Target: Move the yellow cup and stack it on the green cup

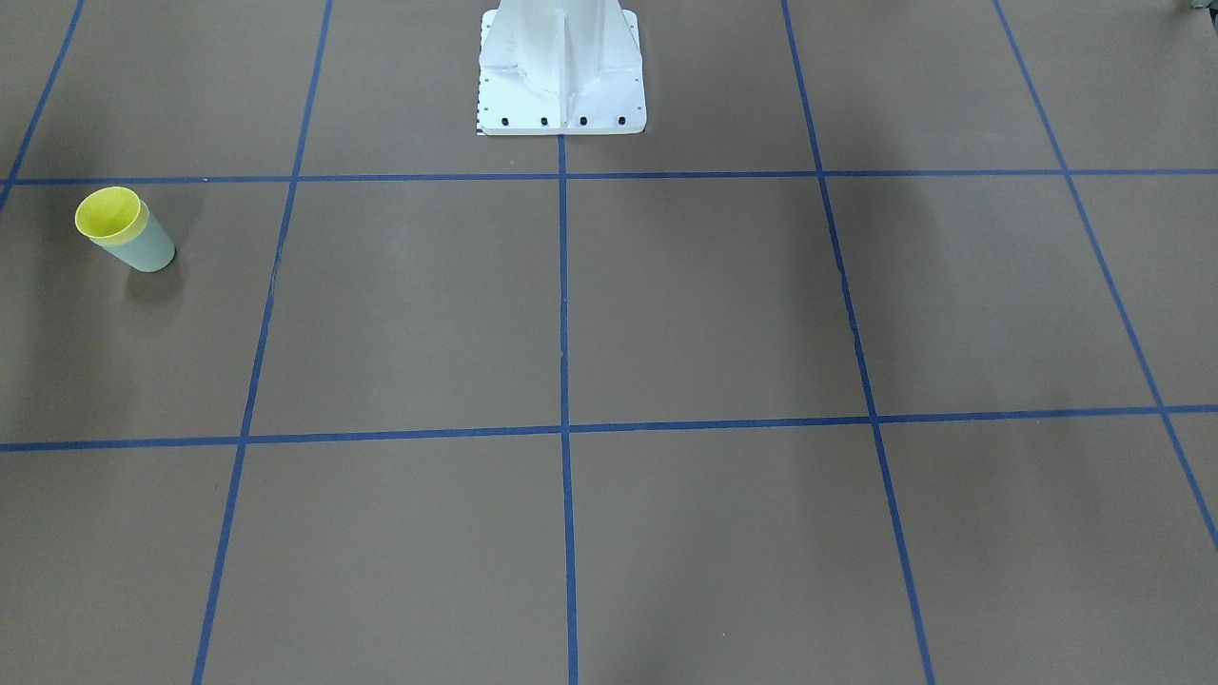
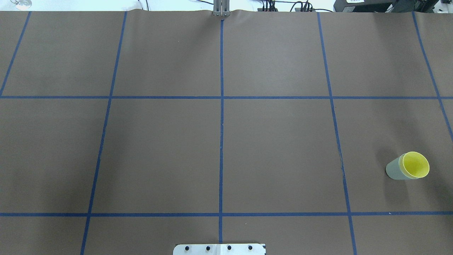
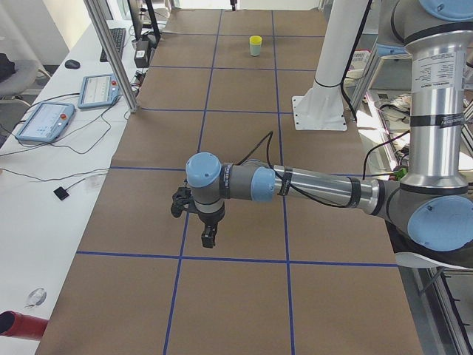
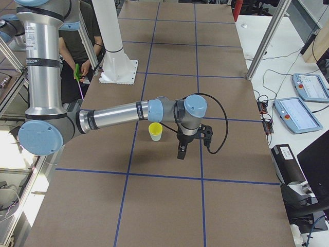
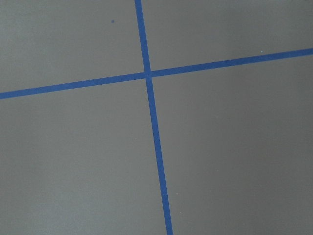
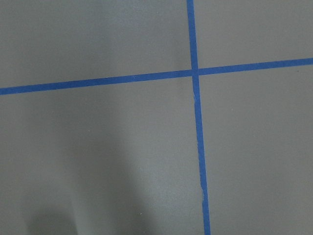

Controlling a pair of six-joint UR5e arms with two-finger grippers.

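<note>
The yellow cup (image 1: 109,214) sits nested inside the green cup (image 1: 147,249), and only its rim and inside show. The pair stands upright on the brown table at my right side, seen in the overhead view as yellow cup (image 2: 414,165) in green cup (image 2: 393,170). My right gripper (image 4: 181,153) hangs above the table close beside the stacked cups (image 4: 155,131), apart from them; I cannot tell whether it is open or shut. My left gripper (image 3: 209,237) hangs over the table at the other end, far from the cups (image 3: 255,46); I cannot tell its state either. Both wrist views show only table and tape.
The white robot base (image 1: 561,76) stands at the table's middle near edge. Blue tape lines cross the brown table (image 2: 276,152). Tablets (image 4: 295,114) and cables lie on the side bench beyond a metal post (image 4: 267,38). A person (image 4: 77,46) stands by the base.
</note>
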